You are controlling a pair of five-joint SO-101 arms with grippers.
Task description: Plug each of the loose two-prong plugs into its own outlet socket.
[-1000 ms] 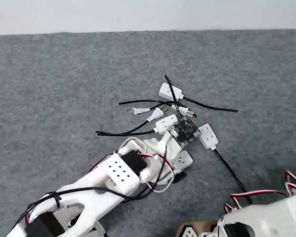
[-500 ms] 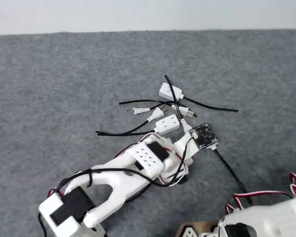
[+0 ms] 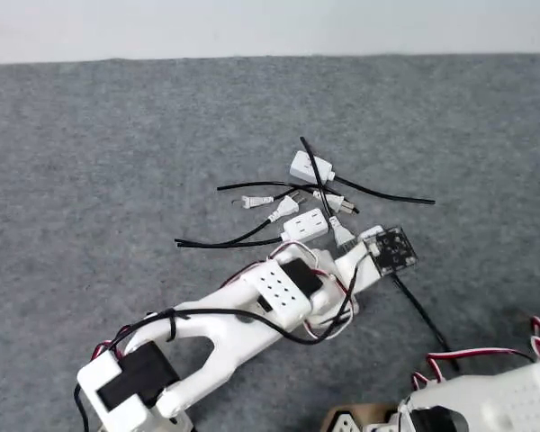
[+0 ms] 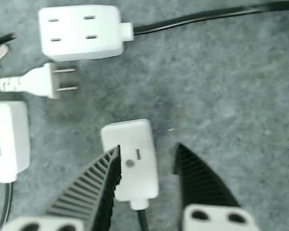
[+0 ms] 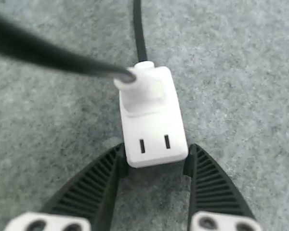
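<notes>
Outlet socket [image 4: 132, 139]: probably light, rigid, slippery; grip its flat sides. Left gripper [image 4: 147, 148] straddles it, jaws apart; right gripper [image 5: 156, 147] straddles another.

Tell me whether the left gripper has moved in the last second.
Yes. In the high view, the left gripper swung right, away from the middle outlet, which stayed put.

Left arm [image 3: 252, 315] over grey mat [image 3: 117, 162], beside white sockets [image 3: 304, 225], plugs [image 3: 283, 209] and black cords [image 3: 225, 241]

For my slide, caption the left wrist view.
Open jaws straddle a white outlet socket on grey carpet, a loose two-prong plug lying beyond.
</notes>
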